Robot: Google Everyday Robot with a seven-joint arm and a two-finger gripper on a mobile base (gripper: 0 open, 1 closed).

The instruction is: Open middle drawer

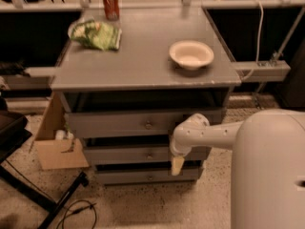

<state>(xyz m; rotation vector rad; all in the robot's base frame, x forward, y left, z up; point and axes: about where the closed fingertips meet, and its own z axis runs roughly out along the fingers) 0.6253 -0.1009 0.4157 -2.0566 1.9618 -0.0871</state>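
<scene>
The middle drawer (124, 154) is a wide grey front with a small round knob (149, 155), second in a stack of three under the grey tabletop (143, 61). It looks closed, flush with the drawers above and below. My gripper (177, 165) hangs from the white arm (209, 133) that comes in from the right. It points down in front of the middle drawer's lower edge, a little right of the knob. It covers part of the drawer's right half.
On the tabletop are a white bowl (191, 54), a green chip bag (97, 35) and a red soda can (111, 4). An open cardboard box (55, 144) stands left of the drawers. A black chair base (33, 194) and cables (76, 209) lie on the floor at left.
</scene>
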